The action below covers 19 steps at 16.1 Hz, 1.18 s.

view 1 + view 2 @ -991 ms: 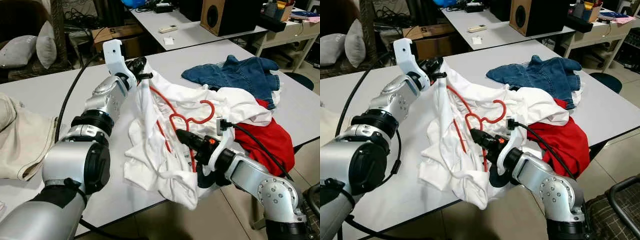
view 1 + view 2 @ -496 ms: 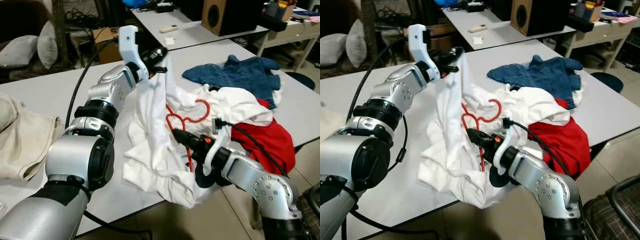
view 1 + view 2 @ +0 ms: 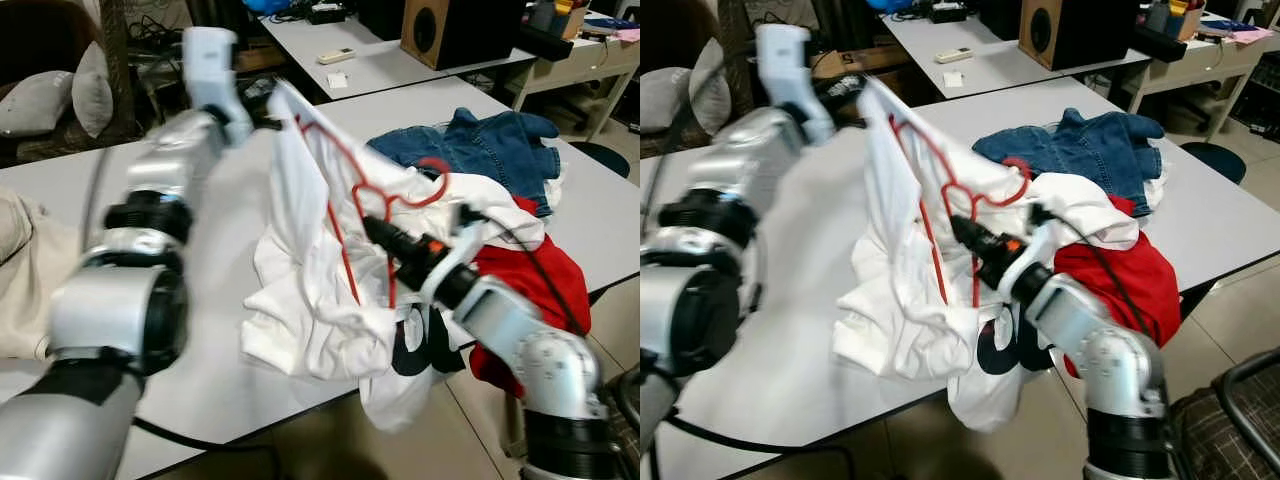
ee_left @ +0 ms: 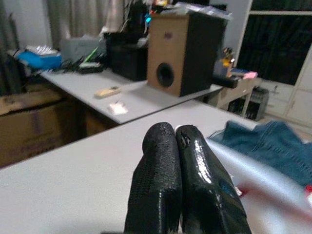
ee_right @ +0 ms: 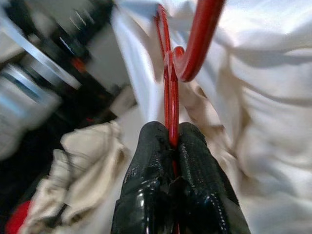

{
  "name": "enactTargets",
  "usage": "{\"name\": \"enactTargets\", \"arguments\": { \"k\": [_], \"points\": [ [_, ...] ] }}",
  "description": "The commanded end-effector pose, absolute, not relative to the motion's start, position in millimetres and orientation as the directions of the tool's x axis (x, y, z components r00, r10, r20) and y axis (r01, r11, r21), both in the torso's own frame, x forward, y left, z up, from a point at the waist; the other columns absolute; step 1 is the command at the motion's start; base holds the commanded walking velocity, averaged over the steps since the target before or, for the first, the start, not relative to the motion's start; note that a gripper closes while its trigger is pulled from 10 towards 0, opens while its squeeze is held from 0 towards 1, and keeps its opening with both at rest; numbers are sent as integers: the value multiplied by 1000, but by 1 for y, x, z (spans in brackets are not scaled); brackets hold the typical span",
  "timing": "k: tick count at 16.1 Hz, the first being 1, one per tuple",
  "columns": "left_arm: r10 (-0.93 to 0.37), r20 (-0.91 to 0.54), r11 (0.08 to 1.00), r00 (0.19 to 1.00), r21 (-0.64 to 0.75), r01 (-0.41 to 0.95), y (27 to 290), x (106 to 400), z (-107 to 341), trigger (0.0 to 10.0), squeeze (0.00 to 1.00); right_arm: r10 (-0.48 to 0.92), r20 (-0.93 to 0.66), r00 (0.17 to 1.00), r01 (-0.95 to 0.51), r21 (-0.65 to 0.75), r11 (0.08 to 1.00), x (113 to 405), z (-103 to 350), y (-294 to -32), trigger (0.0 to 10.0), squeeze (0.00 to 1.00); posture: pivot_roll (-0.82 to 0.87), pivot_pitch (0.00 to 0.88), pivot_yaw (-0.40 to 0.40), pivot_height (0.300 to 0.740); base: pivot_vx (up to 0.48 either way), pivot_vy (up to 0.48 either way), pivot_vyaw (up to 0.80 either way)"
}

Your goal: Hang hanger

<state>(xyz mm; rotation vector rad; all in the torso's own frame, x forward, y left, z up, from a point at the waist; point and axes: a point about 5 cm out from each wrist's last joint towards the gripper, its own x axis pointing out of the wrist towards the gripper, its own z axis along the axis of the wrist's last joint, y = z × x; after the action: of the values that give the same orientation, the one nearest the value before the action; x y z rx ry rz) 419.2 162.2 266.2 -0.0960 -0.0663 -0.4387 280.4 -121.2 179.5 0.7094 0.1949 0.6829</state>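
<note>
A grey table (image 3: pixel 230 360) holds a heap of clothes: a white shirt (image 3: pixel 300 290), with a denim garment (image 3: pixel 480 150) at about two o'clock from it. The left gripper (image 4: pixel 181 146), blurred, is pinched shut, seemingly on the shirt's raised edge. The right gripper (image 5: pixel 171 144) clamps the red hanger (image 3: pixel 375 195), which sits inside the lifted shirt.
</note>
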Motion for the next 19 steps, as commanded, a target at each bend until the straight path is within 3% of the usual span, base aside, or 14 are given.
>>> {"name": "enactTargets", "arguments": {
  "k": [1,2,10,11,12,15,19],
  "points": [
    [-475,70,872,877,-99,480,161,417,263,10000,722,672,132,729,-574,652,495,276,193,-119,10000,0,-22,0,88,740,0,0,0],
    [-483,72,865,873,-111,489,162,416,261,10000,1000,682,136,719,-584,650,486,274,193,-119,10000,0,-22,0,88,740,0,0,0],
    [-401,43,915,915,-27,403,184,415,254,10000,1000,666,123,735,-556,672,489,273,193,-129,10000,0,-32,0,82,740,0,0,0],
    [-486,75,872,870,-17,489,181,411,259,10000,31,648,106,755,-538,666,518,275,192,-133,10000,0,-36,0,85,740,0,0,0],
    [-568,129,816,813,-41,577,179,407,267,10000,0,640,98,762,-530,662,530,275,191,-136,10000,0,-35,0,83,740,0,0,0],
    [-604,199,774,772,-83,627,183,400,278,10000,0,649,97,755,-537,660,526,274,191,-138,10000,0,-30,0,78,740,0,0,0],
    [-603,36,798,797,32,602,195,388,247,10000,0,662,146,735,-585,630,511,273,200,-141,10000,0,-22,0,77,740,0,0,0]
  ]
}}
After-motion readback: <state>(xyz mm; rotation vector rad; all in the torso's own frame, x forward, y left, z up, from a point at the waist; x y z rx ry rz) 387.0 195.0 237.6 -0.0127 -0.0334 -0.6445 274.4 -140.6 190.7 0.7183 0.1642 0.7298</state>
